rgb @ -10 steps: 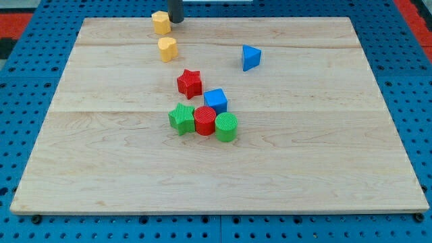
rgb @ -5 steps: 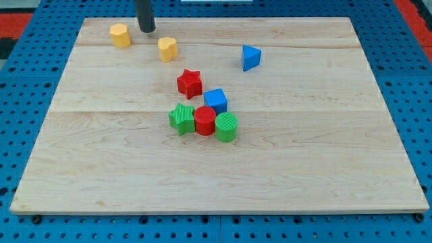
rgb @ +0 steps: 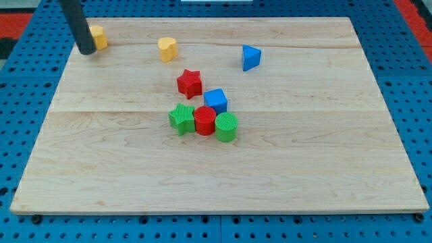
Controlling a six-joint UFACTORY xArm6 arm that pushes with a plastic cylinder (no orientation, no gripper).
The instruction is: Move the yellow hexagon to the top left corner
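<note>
Yellow hexagon (rgb: pixel 98 36): near the worktop's (rgb: pixel 283 175) top left corner
My tip (rgb: pixel 87 50): just left of and below the hexagon, partly hiding it
Hand: none, only a rod

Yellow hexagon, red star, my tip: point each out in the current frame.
yellow hexagon (rgb: pixel 100 36): camera view, on its visible right part beside the rod.
red star (rgb: pixel 190 83): camera view, centre of its top face.
my tip (rgb: pixel 87 50): camera view, the rod's very bottom end.
</note>
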